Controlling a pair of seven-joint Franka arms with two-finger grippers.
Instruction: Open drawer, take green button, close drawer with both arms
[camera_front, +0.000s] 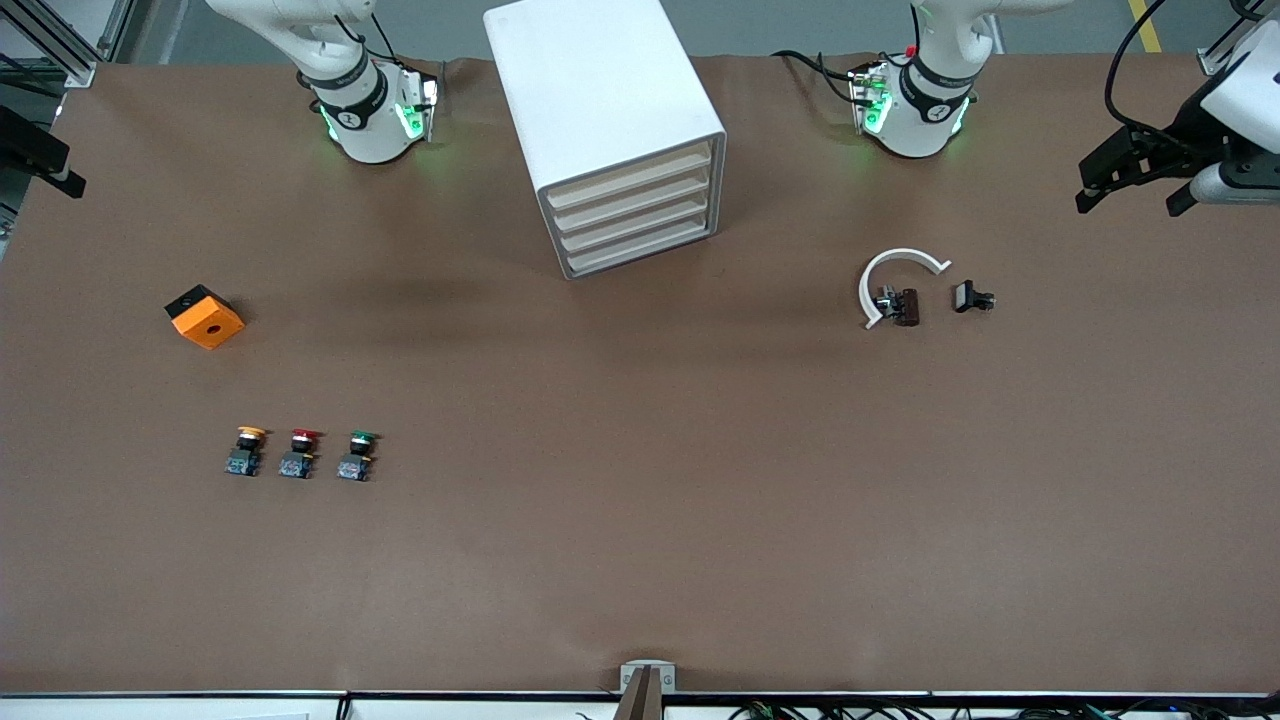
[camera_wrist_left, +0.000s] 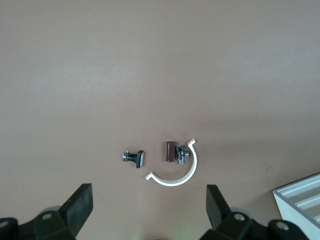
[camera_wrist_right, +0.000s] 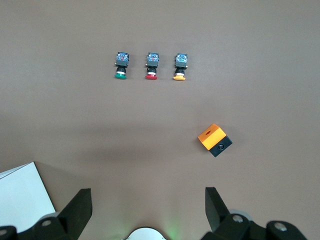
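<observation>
Green-capped push button on black-blue block (camera_front: 358, 456), 7 o'clock from white drawer cabinet (camera_front: 610, 130): light, rigid; pinch block sides. Left gripper (camera_wrist_left: 149, 207), right gripper (camera_wrist_right: 148, 210) wide, empty, left one moving.

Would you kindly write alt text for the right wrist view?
Three push buttons stand in a row on a brown table: green button, red button, yellow button. An orange box lies apart, above the open right gripper.

The table (camera_front: 640, 520) wears matt brown covering; the drawer cabinet (camera_front: 600, 110) looks smooth white plastic; the arms (camera_front: 360, 110) are glossy white; the orange block (camera_front: 205, 320) is matt plastic.
</observation>
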